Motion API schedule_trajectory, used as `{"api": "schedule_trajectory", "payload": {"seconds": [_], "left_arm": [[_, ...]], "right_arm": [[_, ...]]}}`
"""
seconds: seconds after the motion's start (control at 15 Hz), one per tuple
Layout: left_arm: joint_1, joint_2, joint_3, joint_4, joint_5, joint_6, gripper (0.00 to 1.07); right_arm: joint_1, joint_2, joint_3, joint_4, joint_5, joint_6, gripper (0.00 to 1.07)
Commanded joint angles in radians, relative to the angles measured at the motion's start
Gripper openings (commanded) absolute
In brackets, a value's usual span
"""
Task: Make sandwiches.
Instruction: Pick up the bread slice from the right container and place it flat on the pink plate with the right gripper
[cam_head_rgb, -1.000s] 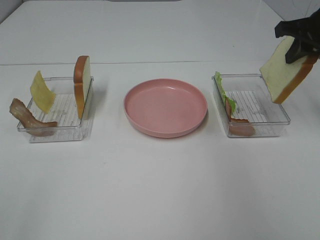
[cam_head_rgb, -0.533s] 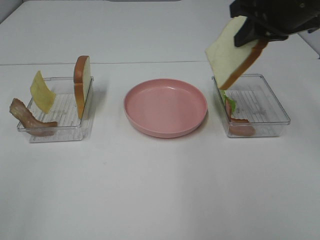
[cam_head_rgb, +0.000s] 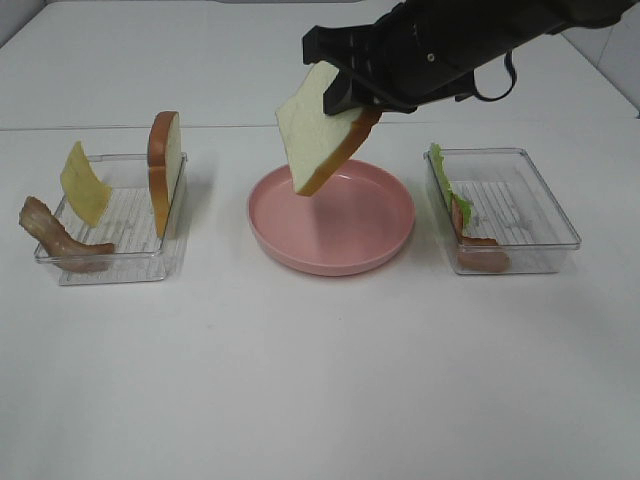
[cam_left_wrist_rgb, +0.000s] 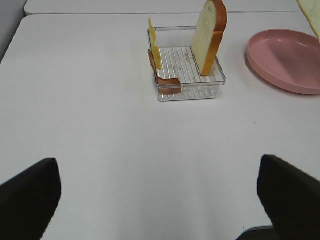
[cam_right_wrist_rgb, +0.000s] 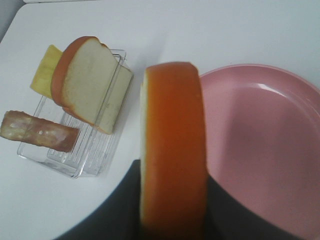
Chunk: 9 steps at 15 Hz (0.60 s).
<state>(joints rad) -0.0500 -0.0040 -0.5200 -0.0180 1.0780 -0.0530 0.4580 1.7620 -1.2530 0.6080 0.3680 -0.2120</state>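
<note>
- Held bread slice (cam_head_rgb: 318, 128): a second ago it hangs over the far right corner of the right tray (cam_head_rgb: 560, 238). Now it is in the air over the far left rim of the pink plate (cam_head_rgb: 330, 264), which sits mid-surface.
- Lettuce leaf (cam_head_rgb: 438, 168): covered by the passing slice half a second ago, now in plain view against the right tray's left wall.
- Unchanged items: second bread slice (cam_head_rgb: 165, 170), upright on its edge at the right wall of the left tray (cam_head_rgb: 120, 272); cheese square (cam_head_rgb: 83, 183), leaning at that tray's left wall; left bacon strip (cam_head_rgb: 55, 235), draped over its near left corner; right bacon strip (cam_head_rgb: 482, 256), at the near left corner of the right tray.
- Right arm (cam_head_rgb: 450, 40): reaches in from the far right edge of the surface (cam_head_rgb: 320, 380) and crosses to the middle.
- Right hand (cam_head_rgb: 345, 100): clenched on the top edge of the held slice. The slice is tilted, white face leftward, crust edge to the right.
- Left hand (cam_left_wrist_rgb: 160, 197): released and empty, fingers spread wide, above the near left part of the surface.
- Hard to make out: the right wrist view shows mainly the held slice's crust edge, and the fingers behind it are a dark blur. The left hand is outside the high view.
</note>
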Motion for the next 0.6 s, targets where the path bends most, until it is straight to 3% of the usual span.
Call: {"api": "schedule_trajectory", "payload": {"seconds": [0.07,0.6], "left_arm": [[0.001,-0.018,0.002,-0.008,-0.005,0.001,1.01],[0.001,-0.018,0.002,-0.008,-0.005,0.001,1.01]], "right_arm": [[0.004,0.069,-0.007,0.055,-0.072,-0.012,0.0],[0.004,0.227,-0.007,0.301,-0.22,-0.012,0.0]]}}
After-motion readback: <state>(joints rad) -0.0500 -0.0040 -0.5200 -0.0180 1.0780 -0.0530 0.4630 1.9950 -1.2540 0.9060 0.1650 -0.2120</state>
